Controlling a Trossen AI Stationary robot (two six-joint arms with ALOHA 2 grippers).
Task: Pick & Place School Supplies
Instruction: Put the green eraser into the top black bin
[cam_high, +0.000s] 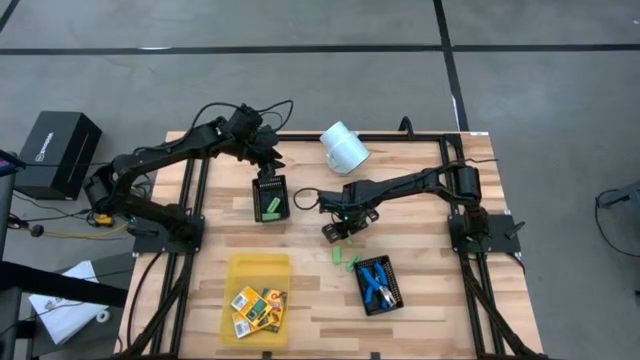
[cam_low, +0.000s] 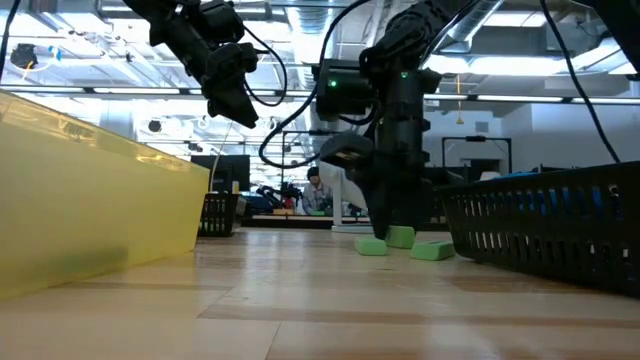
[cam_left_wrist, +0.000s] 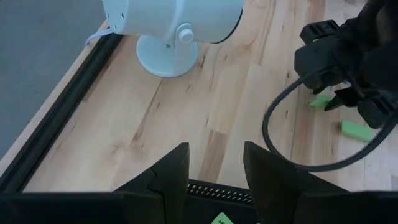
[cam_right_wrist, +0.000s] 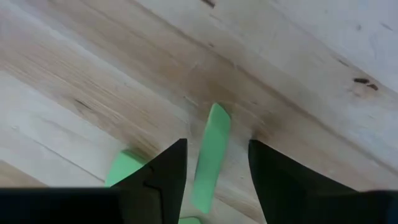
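Observation:
My right gripper (cam_high: 338, 232) points down at the table's middle, open, with one light-green oblong piece (cam_right_wrist: 210, 155) lying between its fingers, untouched. Another green piece (cam_right_wrist: 124, 169) lies beside it, and more green pieces (cam_high: 346, 259) lie just nearward. In the low view the right gripper (cam_low: 388, 228) stands low over the green pieces (cam_low: 432, 250). My left gripper (cam_high: 268, 165) hovers open and empty above the far end of a black mesh tray (cam_high: 270, 197) that holds green pieces. Orange-yellow boxes (cam_high: 258, 306) lie in the yellow tray (cam_high: 256, 266). Blue-handled tools (cam_high: 376, 282) lie in a second black mesh tray (cam_high: 394, 297).
A white cylinder stands on a round base near the table's far edge, between the two arms, and shows as the white cylinder (cam_left_wrist: 171, 28) in the left wrist view. Bare wood lies at the table's near right and far right. A black box (cam_high: 58, 150) sits off the table to the left.

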